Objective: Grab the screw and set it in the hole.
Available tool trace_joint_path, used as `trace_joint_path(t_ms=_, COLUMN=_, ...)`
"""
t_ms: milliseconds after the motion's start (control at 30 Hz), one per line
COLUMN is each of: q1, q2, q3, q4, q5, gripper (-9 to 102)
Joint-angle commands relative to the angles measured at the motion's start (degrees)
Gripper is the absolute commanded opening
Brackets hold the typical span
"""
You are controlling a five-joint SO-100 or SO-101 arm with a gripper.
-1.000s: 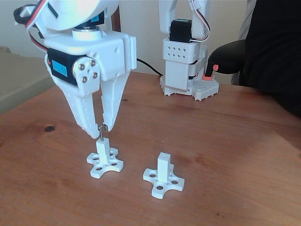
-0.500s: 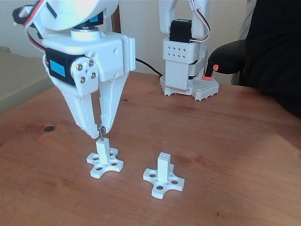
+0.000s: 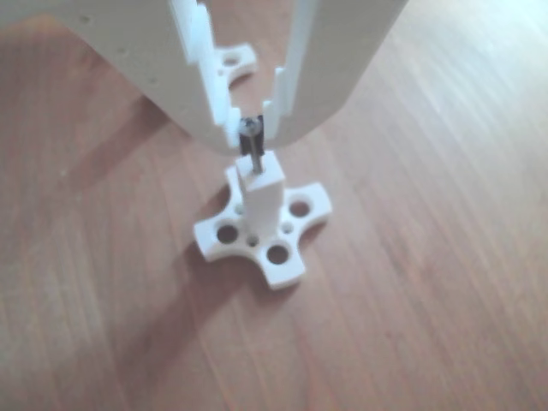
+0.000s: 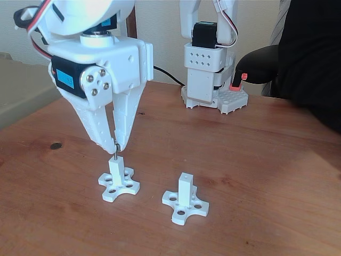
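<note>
A: While the fingers (image 4: 114, 145) pinch the screw (image 3: 251, 141) by its head, where does its tip sit?

B: Upright, down in the hole, in the left post (image 4: 115, 168) on the worktop (image 4: 256, 160).

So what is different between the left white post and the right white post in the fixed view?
The left post has the screw standing upright at its top hole, held by the gripper; the right post has its top hole bare. The left post sits directly under the gripper, while the right post stands apart, nearer the camera. Both are white, upright, on cross-shaped bases with round holes.
</note>
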Motion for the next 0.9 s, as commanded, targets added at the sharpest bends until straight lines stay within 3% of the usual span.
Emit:
trace_joint_path(t_ms=0, q1=0.26, q2=1.23, q3=-5.54, q4=-1.58, q5=-0.44, gripper=-4)
trace_joint_path(t_ms=533, q1=1.67, q2=2.55, q3=-10.9, q4=-0.88, q5=-0.44, gripper=-4)
trace_joint_path(t_ms=867, q1=-1.76, q2=6.33, q3=-10.99, q4=3.69, q5=0.18, gripper=-4)
